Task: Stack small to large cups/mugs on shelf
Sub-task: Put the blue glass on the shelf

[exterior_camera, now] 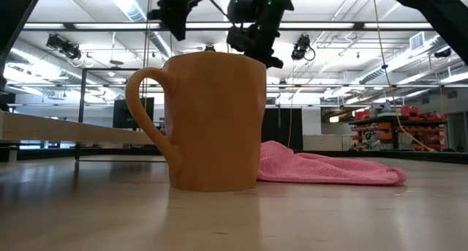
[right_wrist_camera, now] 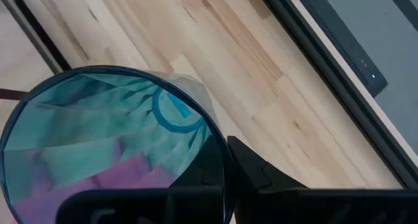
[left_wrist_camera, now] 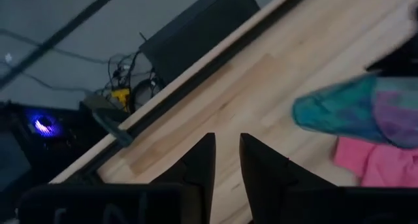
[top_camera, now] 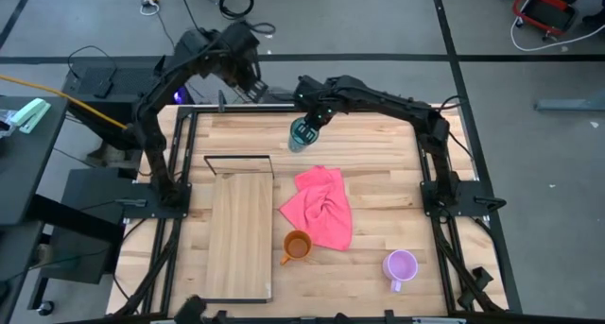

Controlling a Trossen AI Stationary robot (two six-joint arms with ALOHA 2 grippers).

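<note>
The right gripper (top_camera: 304,127) is holding the teal tumbler (top_camera: 300,135) above the far middle of the table (top_camera: 378,163), its fingers pinched on the rim; in the right wrist view the tumbler (right_wrist_camera: 111,145) is filling the lower left of the frame, mouth toward the camera, and one dark finger (right_wrist_camera: 258,168) is showing against its wall while the other is showing just outside the rim. The left gripper (top_camera: 253,83) is hanging beyond the table's far edge, up and to the left of the tumbler; its own view is showing two fingers (left_wrist_camera: 199,168) standing a narrow gap apart with nothing between them, and the tumbler (left_wrist_camera: 353,110) is appearing there only as a blur cut off at the frame's edge. The shelf (top_camera: 238,234) is lying flat on the table's left half, its black wire frame (top_camera: 238,159) at the far end and its near end stopping just short of the picture's lower border. The orange mug (top_camera: 297,246) is standing just right of the shelf, touching the crumpled pink cloth (top_camera: 321,206). The purple mug (top_camera: 400,265) is sitting well apart at the near right. In the low view the orange mug (exterior_camera: 208,119) is standing large in the middle; the cloth (exterior_camera: 329,169) is peeking out behind it, and both grippers are showing only as dark shapes at the top.
</note>
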